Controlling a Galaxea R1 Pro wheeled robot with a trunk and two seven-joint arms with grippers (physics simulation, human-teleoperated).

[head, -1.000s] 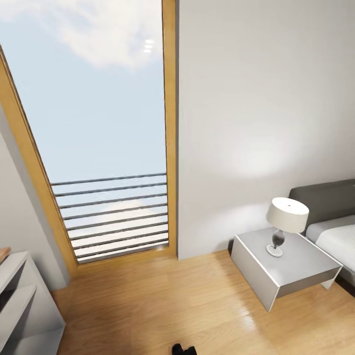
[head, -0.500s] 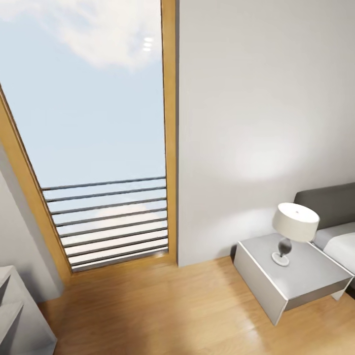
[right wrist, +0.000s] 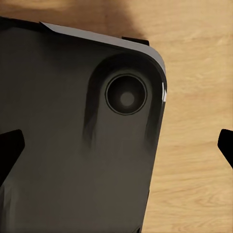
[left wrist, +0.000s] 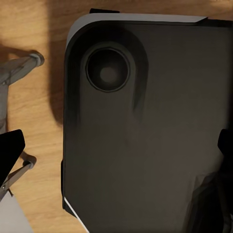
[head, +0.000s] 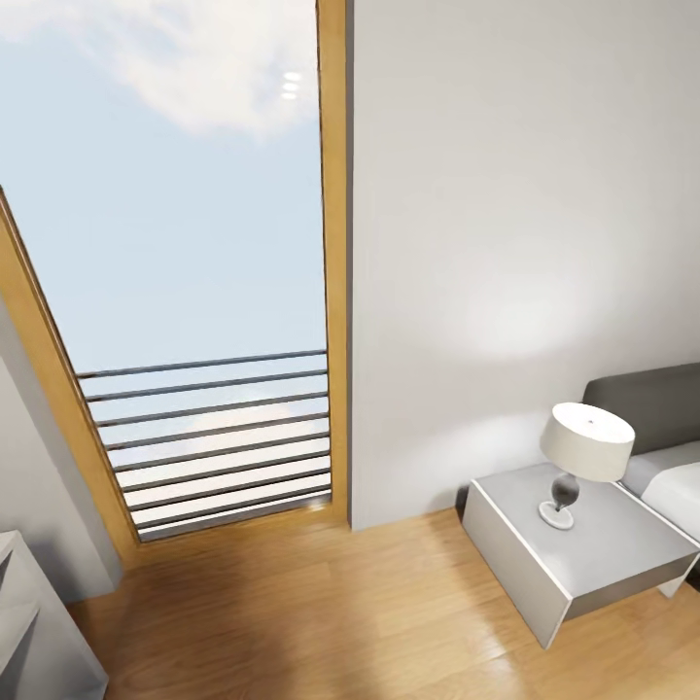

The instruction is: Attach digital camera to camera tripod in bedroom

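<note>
Head view takes in a bedroom corner: a tall wood-framed window point(head: 194, 262) with a slatted railing, a grey-white wall point(head: 525, 194), light wood floor point(head: 321, 612), then a white nightstand point(head: 574, 544) carrying a shaded lamp point(head: 586, 457) beside a grey bed point(head: 661, 428). The wrist views look down on the robot's dark base point(left wrist: 145, 126) over the floor, apparently tucked for travel; each gripper's fingertips point(right wrist: 9, 145) sit at opposite frame edges, spread with nothing between. No camera is visible from here, but tripod-like legs show at the left edge of the left wrist view.

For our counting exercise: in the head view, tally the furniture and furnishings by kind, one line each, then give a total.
Lamp: 1
Bedside table: 1
Bed: 1
White shelf unit: 1
Total: 4
</note>
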